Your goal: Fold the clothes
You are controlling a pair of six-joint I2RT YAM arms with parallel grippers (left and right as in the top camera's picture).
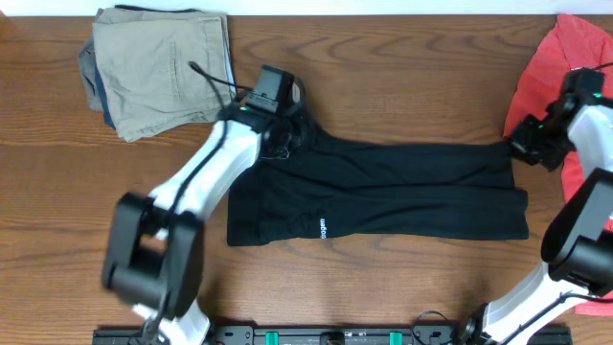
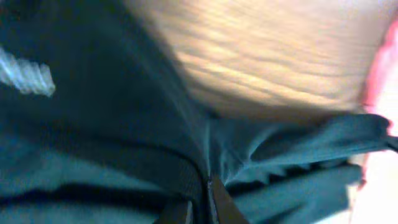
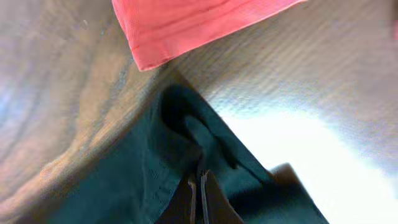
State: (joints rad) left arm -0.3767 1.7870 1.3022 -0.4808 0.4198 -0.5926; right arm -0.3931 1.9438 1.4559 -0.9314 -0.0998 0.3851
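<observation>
Left jaws and right jaws are each pinching a corner of the black garment (image 1: pixel 402 192) toward the table's (image 1: pixel 383 77) far edge; soft, light, it is likely sagging between holds.

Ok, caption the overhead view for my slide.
Left hand and right hand grip opposite ends of the black garment on a wooden table, khaki clothes and red tee aside.
</observation>
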